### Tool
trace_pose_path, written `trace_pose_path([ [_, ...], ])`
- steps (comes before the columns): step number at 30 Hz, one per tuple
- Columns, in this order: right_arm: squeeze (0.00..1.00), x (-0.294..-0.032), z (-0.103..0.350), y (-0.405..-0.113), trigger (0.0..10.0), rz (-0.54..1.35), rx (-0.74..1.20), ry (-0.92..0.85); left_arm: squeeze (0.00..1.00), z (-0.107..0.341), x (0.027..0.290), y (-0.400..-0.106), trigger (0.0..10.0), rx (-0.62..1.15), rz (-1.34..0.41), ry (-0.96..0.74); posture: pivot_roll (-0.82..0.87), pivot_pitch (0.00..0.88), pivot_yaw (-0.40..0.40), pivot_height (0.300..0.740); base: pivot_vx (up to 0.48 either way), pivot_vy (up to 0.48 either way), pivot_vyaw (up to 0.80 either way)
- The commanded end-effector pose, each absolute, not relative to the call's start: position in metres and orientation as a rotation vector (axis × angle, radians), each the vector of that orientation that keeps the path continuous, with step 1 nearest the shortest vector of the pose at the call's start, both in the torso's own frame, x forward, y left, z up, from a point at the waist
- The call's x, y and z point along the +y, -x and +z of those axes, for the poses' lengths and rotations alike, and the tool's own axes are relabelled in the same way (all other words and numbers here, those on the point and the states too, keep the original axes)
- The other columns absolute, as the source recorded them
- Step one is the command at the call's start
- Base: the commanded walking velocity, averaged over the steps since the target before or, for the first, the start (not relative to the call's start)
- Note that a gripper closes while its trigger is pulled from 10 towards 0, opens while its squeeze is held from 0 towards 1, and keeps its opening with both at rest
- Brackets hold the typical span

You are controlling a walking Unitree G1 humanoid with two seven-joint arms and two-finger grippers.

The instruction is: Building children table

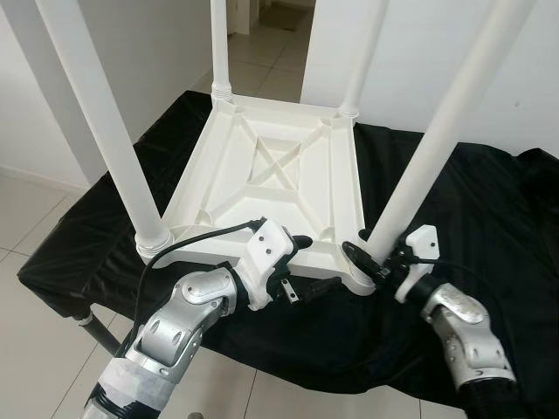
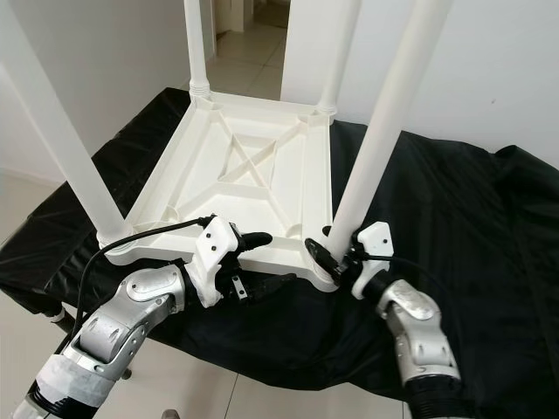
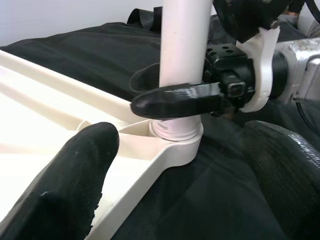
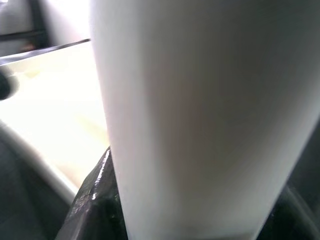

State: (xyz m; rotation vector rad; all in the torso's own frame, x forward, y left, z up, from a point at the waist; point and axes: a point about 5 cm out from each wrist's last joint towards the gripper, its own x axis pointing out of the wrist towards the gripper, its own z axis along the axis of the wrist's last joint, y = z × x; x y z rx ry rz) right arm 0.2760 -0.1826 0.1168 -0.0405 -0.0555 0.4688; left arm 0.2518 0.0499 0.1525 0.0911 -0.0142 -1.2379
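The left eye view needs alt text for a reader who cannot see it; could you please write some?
An upturned white table top lies on a black cloth, its four white legs pointing up. The right gripper clasps the near right leg at its base, while the left gripper straddles the top's near edge.

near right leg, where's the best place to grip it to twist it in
Low on the leg, just above its socket at the tabletop corner, coming from the robot's own side. The round, near-upright shaft sits between two fingers there, and the right gripper is already around that spot.
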Motion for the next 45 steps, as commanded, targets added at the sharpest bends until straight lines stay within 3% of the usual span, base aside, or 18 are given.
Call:
trace_pose_path([
  [1, 0.00, -0.193, 0.117, -0.275, 10.0, 0.346, -0.045, 0.038, 0.00, 0.150, 0.048, -0.249, 10.0, -0.005, -1.254, -0.092, -0.06, 0.000, -0.058, 0.740, 0.000, 0.000, 0.00],
  [5, 0.00, -0.182, 0.116, -0.268, 10.0, 0.260, -0.052, -0.026, 0.00, 0.150, 0.047, -0.249, 10.0, -0.004, -1.254, -0.091, -0.06, 0.000, -0.060, 0.740, 0.000, 0.000, 0.00],
  [8, 0.00, -0.176, 0.108, -0.265, 10.0, 0.044, -0.012, -0.043, 0.00, 0.150, 0.047, -0.248, 10.0, -0.003, -1.253, -0.087, -0.06, 0.000, -0.061, 0.740, 0.000, 0.000, 0.00],
  [10, 0.00, -0.176, 0.108, -0.265, 10.0, 0.044, -0.012, -0.043, 0.00, 0.150, 0.047, -0.248, 10.0, -0.003, -1.253, -0.087, -0.06, 0.000, -0.061, 0.740, 0.000, 0.000, 0.00],
  [11, 0.00, -0.174, 0.104, -0.265, 10.0, -0.054, 0.006, -0.062, 0.00, 0.149, 0.047, -0.248, 10.0, -0.004, -1.252, -0.088, -0.06, 0.000, -0.064, 0.740, 0.000, 0.000, 0.00],
  [15, 0.00, -0.164, 0.101, -0.265, 10.0, -0.158, 0.026, -0.114, 0.00, 0.151, 0.047, -0.249, 10.0, -0.007, -1.244, -0.084, -0.05, 0.000, -0.066, 0.740, 0.000, 0.000, 0.00],
  [19, 0.00, -0.148, 0.105, -0.268, 10.0, -0.161, 0.019, -0.159, 0.00, 0.151, 0.049, -0.249, 10.0, -0.008, -1.236, -0.083, -0.04, 0.000, -0.070, 0.740, 0.000, 0.000, 0.00],
  [28, 0.00, -0.138, 0.108, -0.267, 10.0, -0.135, 0.010, -0.169, 0.00, 0.151, 0.049, -0.249, 10.0, -0.007, -1.232, -0.084, -0.03, 0.000, -0.067, 0.740, 0.000, 0.000, 0.00],
  [29, 0.58, -0.137, 0.112, -0.267, 10.0, -0.123, -0.015, -0.157, 0.00, 0.151, 0.049, -0.249, 10.0, -0.006, -1.231, -0.083, -0.04, 0.000, -0.066, 0.740, 0.000, 0.000, 0.00],
  [32, 0.58, -0.137, 0.115, -0.266, 10.0, -0.114, -0.031, -0.151, 0.00, 0.151, 0.049, -0.248, 10.0, -0.006, -1.231, -0.082, -0.04, 0.000, -0.066, 0.740, 0.000, 0.000, 0.00],
  [33, 1.00, -0.138, 0.118, -0.266, 10.0, -0.105, -0.052, -0.161, 0.00, 0.151, 0.049, -0.248, 10.0, -0.005, -1.230, -0.079, -0.04, 0.000, -0.067, 0.740, 0.000, 0.000, 0.00],
  [41, 1.00, -0.150, 0.121, -0.260, 10.0, 0.036, -0.095, -0.151, 0.00, 0.151, 0.048, -0.248, 10.0, -0.003, -1.230, -0.065, -0.05, 0.000, -0.066, 0.740, 0.000, 0.000, 0.00],
  [43, 0.96, -0.152, 0.119, -0.259, 10.0, 0.078, -0.091, -0.146, 0.00, 0.151, 0.048, -0.248, 10.0, -0.003, -1.231, -0.065, -0.05, 0.000, -0.066, 0.740, 0.000, 0.000, 0.00],
  [44, 0.00, -0.154, 0.118, -0.258, 10.0, 0.122, -0.088, -0.141, 0.00, 0.151, 0.047, -0.248, 10.0, -0.003, -1.231, -0.064, -0.05, 0.000, -0.066, 0.740, 0.000, 0.000, 0.00],
  [45, 0.00, -0.155, 0.116, -0.258, 10.0, 0.173, -0.087, -0.118, 0.00, 0.151, 0.047, -0.249, 10.0, -0.004, -1.232, -0.064, -0.06, 0.000, -0.066, 0.740, 0.000, 0.000, 0.00],
])
